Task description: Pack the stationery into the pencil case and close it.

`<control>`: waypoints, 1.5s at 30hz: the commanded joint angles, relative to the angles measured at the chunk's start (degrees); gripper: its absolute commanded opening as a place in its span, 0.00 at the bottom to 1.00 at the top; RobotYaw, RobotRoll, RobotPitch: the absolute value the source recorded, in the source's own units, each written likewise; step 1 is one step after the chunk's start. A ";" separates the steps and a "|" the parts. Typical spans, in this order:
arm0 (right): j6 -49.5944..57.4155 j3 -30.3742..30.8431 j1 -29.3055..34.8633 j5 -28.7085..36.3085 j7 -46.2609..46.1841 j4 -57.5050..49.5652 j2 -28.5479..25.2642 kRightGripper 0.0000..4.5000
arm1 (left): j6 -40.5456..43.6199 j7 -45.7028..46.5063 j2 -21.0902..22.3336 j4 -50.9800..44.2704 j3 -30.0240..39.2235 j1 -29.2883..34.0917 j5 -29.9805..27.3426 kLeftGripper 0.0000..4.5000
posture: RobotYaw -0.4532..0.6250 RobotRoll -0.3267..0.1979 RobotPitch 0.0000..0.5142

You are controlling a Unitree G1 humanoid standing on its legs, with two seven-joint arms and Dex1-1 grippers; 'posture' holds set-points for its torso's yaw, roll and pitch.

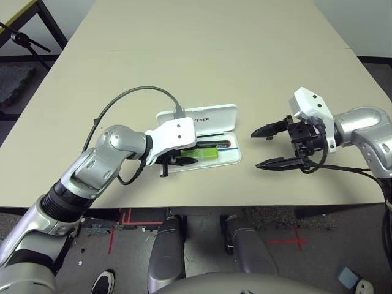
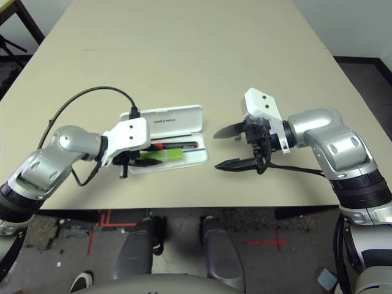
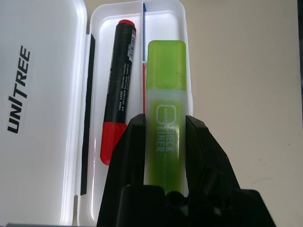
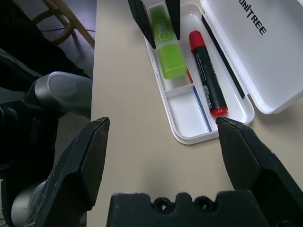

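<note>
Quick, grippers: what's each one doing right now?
Left gripper: shut on the highlighter, over the open case.
Right gripper: open, holding nothing.

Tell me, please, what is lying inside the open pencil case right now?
Inside the pencil case lies a red marker, and the green highlighter sits over the tray, gripped by the left hand. Thin red and blue lines show beside them. The tray under that hand is hidden.

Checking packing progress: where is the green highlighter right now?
The green highlighter sits between the left gripper's fingers over the open pencil case's tray, beside the red marker.
</note>
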 commanded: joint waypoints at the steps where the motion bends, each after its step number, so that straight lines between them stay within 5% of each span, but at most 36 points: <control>1: -0.41 0.28 0.62 -0.08 0.13 -1.01 -0.34 1.00 | -0.18 -0.98 -0.12 -0.39 -0.62 0.25 0.48 0.24 | 0.41 0.62 0.37; 10: -0.67 0.35 0.67 -0.25 0.07 -0.44 -0.21 1.00 | 1.70 -2.50 2.04 -4.44 3.96 1.92 -2.78 0.99 | 0.41 0.62 0.37; 19: -0.04 0.10 1.61 0.14 0.07 -0.02 -0.40 1.00 | 3.31 -6.77 11.22 -10.96 23.01 8.73 -15.71 0.99 | 0.43 0.62 0.36; 29: 9.59 -0.44 2.28 -0.51 -3.46 -2.10 -4.59 1.00 | 4.65 -4.18 11.54 -12.34 23.98 9.59 -19.00 0.99 | 0.42 0.62 0.37; 33: 19.16 -4.94 1.02 2.27 -11.58 -4.75 -3.49 1.00 | 3.73 -3.80 10.63 -11.34 21.94 8.81 -18.36 0.99 | 0.39 0.62 0.38; 45: 45.99 -17.03 -4.79 -3.13 -48.77 -8.19 12.26 1.00 | -0.72 -5.64 9.52 -4.98 17.30 4.34 -15.98 0.99 | 0.31 0.62 0.37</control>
